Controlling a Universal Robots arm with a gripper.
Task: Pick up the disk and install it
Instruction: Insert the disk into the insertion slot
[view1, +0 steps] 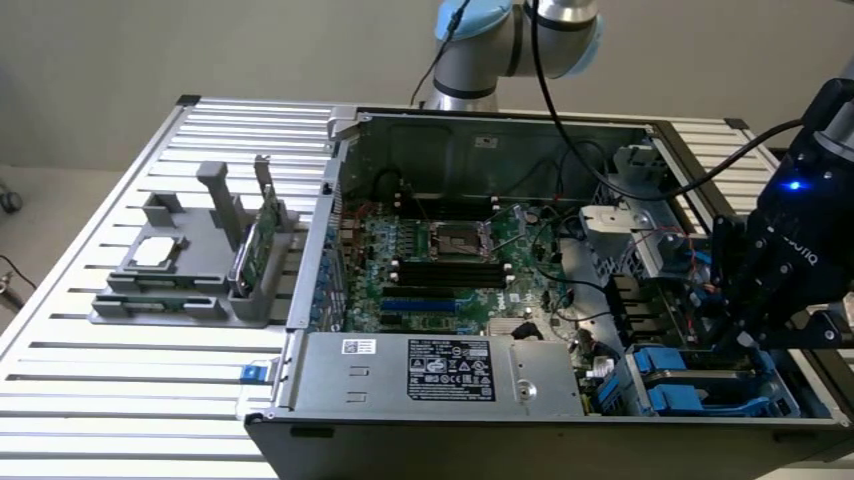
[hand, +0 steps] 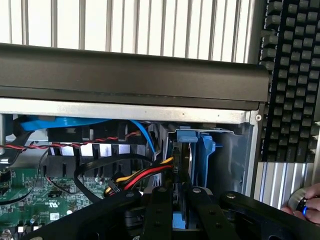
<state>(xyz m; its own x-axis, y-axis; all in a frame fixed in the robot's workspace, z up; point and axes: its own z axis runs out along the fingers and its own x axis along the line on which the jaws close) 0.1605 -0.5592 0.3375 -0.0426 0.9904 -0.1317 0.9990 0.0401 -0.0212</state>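
At the drive-bay corner of the open case (view1: 534, 445), on the exterior view's right, the gripper (hand: 177, 195) stands low among the bays.

Risks noted:
- Snagging. A red, yellow and black cable bundle (hand: 145, 175) runs up to the edge of the held piece; whether it touches could not be told. A cable could be pinched or dragged if the piece is pressed further in at this spot.
- Misalignment. The piece sits just beside the blue bay bracket (hand: 204, 152). If its side rails are not lined up with the bracket, jamming or tilting would be expected.
- Slip. The hold is taken on a narrow edge, so any side load from the bay is judged able to twist the piece in the grip.
- A person's hand (hand: 307, 205) is seen beside the keyboard (hand: 290, 75), closed on a small blue-lit object, well apart from the bay. Contact is judged unlikely.

Jaws: drawn nearly together and clamped on a thin slab held on edge, blue along its side. This is taken to be the disk (hand: 180, 222). It is held upright between the fingers at the bay and, so far as can be judged, is not yet seated.
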